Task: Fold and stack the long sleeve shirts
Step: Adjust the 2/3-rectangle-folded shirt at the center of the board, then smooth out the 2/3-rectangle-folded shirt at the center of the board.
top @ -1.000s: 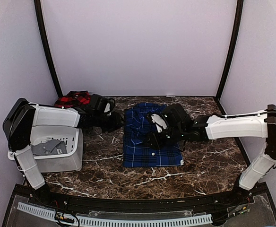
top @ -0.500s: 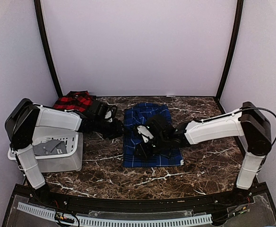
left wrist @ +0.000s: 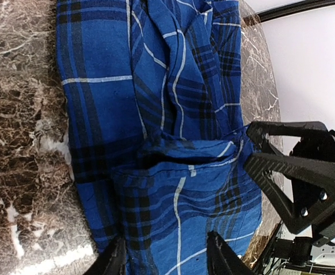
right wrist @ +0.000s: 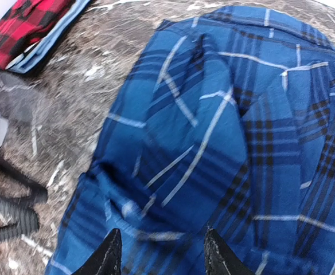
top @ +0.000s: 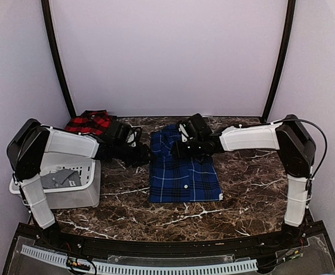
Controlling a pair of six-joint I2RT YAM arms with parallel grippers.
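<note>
Brown marble table [top: 253, 200], pale lilac walls [top: 167, 57]

From above, the right gripper [top: 176, 150] covers the far end of the dark blue shirt [top: 184, 175], and the left arm [top: 70, 143] hides part of the red-and-black shirt [top: 88, 121]. Each wrist view cuts its jaws off at the bottom edge. The grey thing [top: 58, 179] in the basket [top: 76, 197] is too small to name

desk [top: 242, 200]: brown marble-look top, white veining | white plastic basket [top: 78, 196]: upright at desk's left side | in basket: grey item [top: 58, 177], maybe cloth, too small to tell | pale backdrop wall [top: 167, 57] behind | black pole [top: 55, 57] back left | perforated white strip [top: 156, 267] along near edge
</note>
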